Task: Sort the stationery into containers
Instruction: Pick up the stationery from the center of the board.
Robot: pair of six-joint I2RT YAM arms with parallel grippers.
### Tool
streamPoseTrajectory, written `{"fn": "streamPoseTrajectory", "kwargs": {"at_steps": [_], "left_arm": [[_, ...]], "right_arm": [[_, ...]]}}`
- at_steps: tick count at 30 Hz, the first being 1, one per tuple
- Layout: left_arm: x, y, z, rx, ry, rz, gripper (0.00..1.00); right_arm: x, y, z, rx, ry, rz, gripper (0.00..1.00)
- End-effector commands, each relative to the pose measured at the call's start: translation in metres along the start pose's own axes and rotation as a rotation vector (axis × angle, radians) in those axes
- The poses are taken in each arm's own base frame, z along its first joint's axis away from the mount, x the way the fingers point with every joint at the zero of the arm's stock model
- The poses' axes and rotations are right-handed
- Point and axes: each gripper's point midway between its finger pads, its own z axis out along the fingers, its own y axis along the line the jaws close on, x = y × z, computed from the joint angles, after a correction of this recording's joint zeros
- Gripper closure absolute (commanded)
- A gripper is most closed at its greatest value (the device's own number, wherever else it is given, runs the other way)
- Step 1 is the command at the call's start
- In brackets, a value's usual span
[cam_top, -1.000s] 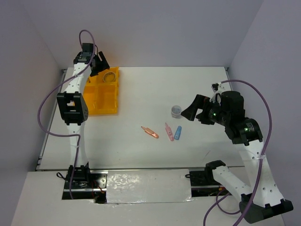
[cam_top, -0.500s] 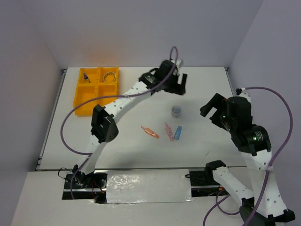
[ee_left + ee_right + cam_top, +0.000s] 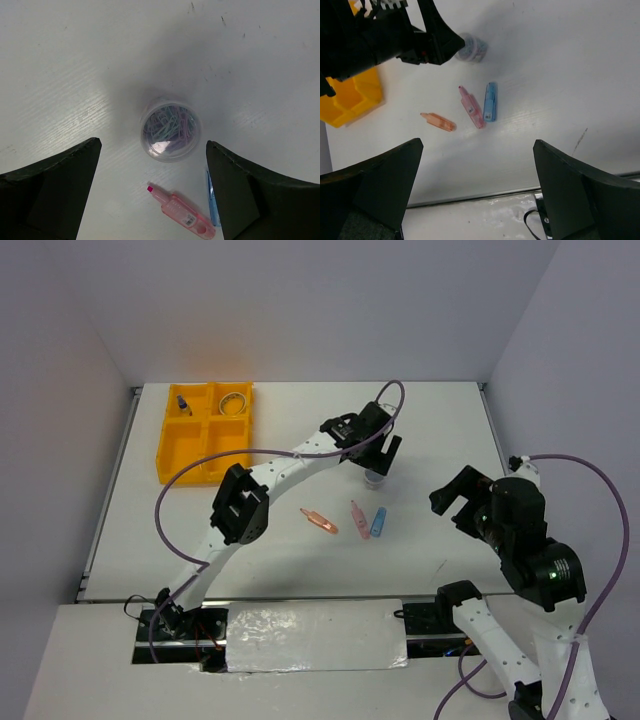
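Orange-yellow tray (image 3: 168,466) at upper left, round jar (image 3: 170,132) at centre under the left claw.
In the top view the tray's upper-left compartment holds the blue-capped bottle (image 3: 183,402) and its upper-right one the tan band ring (image 3: 235,401). The left gripper (image 3: 378,452) hangs over the jar, fingers wide apart and clear of it on both sides. Below the jar lie an orange piece, a pink piece (image 3: 319,521) (image 3: 358,519) and the blue piece (image 3: 378,522). At right, the right gripper (image 3: 458,502) is spread too, holding nothing.
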Motion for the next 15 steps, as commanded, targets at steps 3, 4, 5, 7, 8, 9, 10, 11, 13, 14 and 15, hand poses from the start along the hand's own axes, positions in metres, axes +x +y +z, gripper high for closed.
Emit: {"fn": "streamPoseTrajectory", "kwargs": {"at_steps": [3, 4, 5, 7, 8, 9, 10, 11, 13, 14, 15], "left_arm": [[0.004, -0.011, 0.013, 0.014, -0.018, 0.056, 0.01], [0.003, -0.012, 0.011, 0.022, -0.022, 0.042, 0.01], [0.004, -0.014, 0.011, 0.029, -0.020, 0.039, 0.01], [0.008, -0.018, 0.014, 0.043, -0.015, 0.032, 0.01], [0.011, -0.019, 0.015, 0.044, -0.009, 0.033, 0.01], [0.013, -0.019, 0.018, 0.043, -0.004, 0.032, 0.01], [0.018, -0.019, 0.022, 0.044, 0.007, 0.031, 0.01], [0.022, -0.021, 0.026, 0.046, 0.017, 0.033, 0.01], [0.029, -0.022, 0.034, 0.048, 0.029, 0.034, 0.01], [0.031, -0.021, 0.037, 0.043, 0.032, 0.035, 0.01], [0.033, -0.020, 0.038, 0.038, 0.035, 0.037, 0.02]], "right_arm": [[0.014, 0.002, -0.004, -0.046, 0.050, -0.025, 0.00], [0.013, 0.002, -0.006, -0.047, 0.047, -0.025, 0.00], [0.013, 0.002, -0.008, -0.051, 0.044, -0.030, 0.00], [0.014, 0.002, -0.009, -0.054, 0.046, -0.030, 0.00], [0.015, 0.001, -0.010, -0.057, 0.049, -0.030, 0.00], [0.016, 0.002, -0.011, -0.060, 0.050, -0.028, 0.00], [0.017, 0.002, -0.011, -0.065, 0.053, -0.026, 0.00], [0.018, 0.002, -0.012, -0.069, 0.053, -0.023, 0.00], [0.020, 0.001, -0.013, -0.071, 0.059, -0.020, 0.00], [0.022, 0.001, -0.014, -0.073, 0.065, -0.019, 0.00], [0.022, 0.000, -0.014, -0.072, 0.064, -0.018, 0.00]]}}
